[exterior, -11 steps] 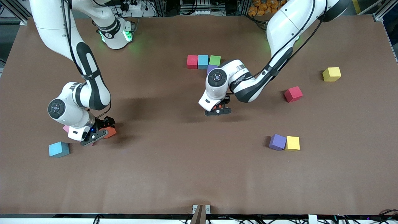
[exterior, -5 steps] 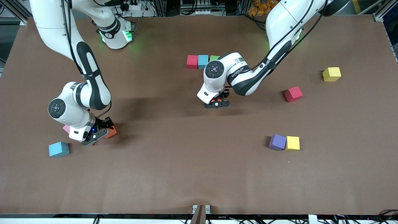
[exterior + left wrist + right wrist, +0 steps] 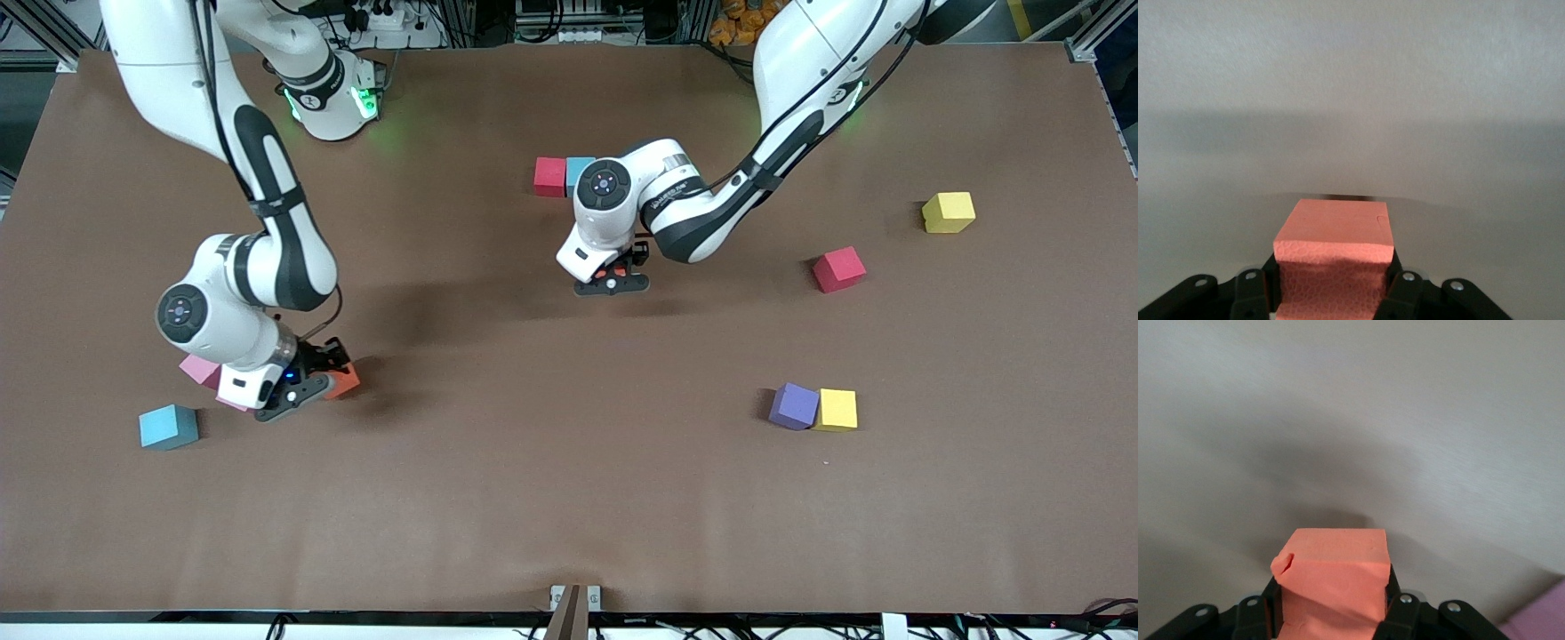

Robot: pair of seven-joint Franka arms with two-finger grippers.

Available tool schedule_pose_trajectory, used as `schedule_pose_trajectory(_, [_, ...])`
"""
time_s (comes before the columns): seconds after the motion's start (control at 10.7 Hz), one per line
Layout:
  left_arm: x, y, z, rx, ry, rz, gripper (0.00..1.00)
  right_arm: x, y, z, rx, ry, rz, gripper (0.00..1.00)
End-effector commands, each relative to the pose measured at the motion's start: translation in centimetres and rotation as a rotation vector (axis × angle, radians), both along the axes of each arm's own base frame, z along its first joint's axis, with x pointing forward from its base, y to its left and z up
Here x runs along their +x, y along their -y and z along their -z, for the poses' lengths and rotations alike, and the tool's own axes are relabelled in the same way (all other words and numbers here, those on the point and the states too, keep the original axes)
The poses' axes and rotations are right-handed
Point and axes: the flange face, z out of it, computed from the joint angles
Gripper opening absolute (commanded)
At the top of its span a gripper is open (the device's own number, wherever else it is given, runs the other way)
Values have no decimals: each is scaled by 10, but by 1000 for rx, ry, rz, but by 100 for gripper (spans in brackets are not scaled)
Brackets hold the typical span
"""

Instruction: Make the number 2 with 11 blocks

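Front view: my left claw [image 3: 612,277] is clamped on an orange block [image 3: 605,275] over the middle of the brown worktop [image 3: 533,498], just below the row where a red block [image 3: 549,176] and a light blue block [image 3: 578,166] touch. My right claw [image 3: 307,382] grips a second orange block [image 3: 343,380] low over the worktop at the right arm's end; a pink block [image 3: 199,370] sits just beside it, a loose light blue block [image 3: 168,427] nearer the camera. Toward the left arm's end: yellow block [image 3: 948,212], red block [image 3: 838,269], then purple block [image 3: 793,406] touching another yellow block [image 3: 837,410]. Left wrist view: orange block [image 3: 1333,257] pinched between my fingers [image 3: 1403,293]. Right wrist view: orange block [image 3: 1331,580] squeezed likewise, one top corner dented; pink block [image 3: 1538,620] at the edge.
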Motion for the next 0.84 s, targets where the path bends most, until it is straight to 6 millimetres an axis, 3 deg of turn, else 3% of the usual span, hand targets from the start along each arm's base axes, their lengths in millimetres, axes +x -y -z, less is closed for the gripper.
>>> schedule_pose_trajectory(0.0, [-16, -2, -5, 30, 32, 16, 27, -9, -32, -17, 40, -9, 54, 24])
schedule_pose_trajectory(0.28, [-26, -1, -15, 26, 48, 28, 27, -19, -72, -22, 42, -19, 104, 25])
schedule_pose_trajectory(0.75, [-43, 0, -15, 8, 71, 43, 27, -42, -114, -35, 50, -39, 95, 25])
